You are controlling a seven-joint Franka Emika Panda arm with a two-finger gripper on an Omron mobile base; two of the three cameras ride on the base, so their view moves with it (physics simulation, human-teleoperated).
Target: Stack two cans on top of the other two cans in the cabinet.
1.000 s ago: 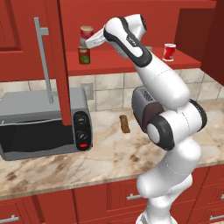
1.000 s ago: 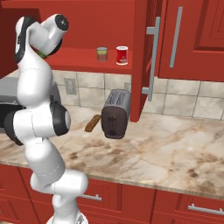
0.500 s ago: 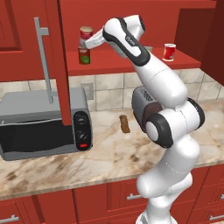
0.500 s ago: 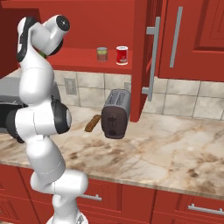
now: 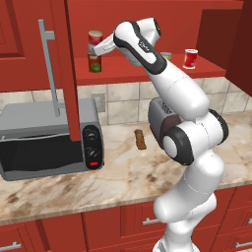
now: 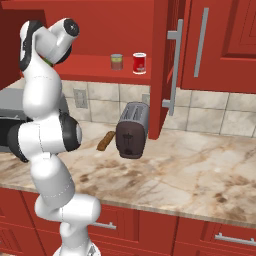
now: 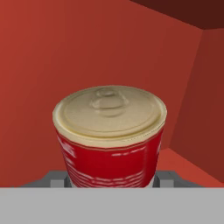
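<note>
Arm bent high, reaching toward upper left of the left base view into the cabinet (image 5: 147, 69). Gripper (image 5: 93, 48) clamped around a red can (image 5: 95, 38), held atop the green-labelled can (image 5: 95, 63). Two more cans (image 6: 139, 63) stand upper centre in the right base view.

Both base views look forward and down from behind the arm, left and right, sharing the tabletop (image 5: 123, 177), toaster (image 6: 132, 130) and cabinet (image 6: 100, 67) shelf, while the hand view sits close behind a red can (image 7: 109, 140).
</note>
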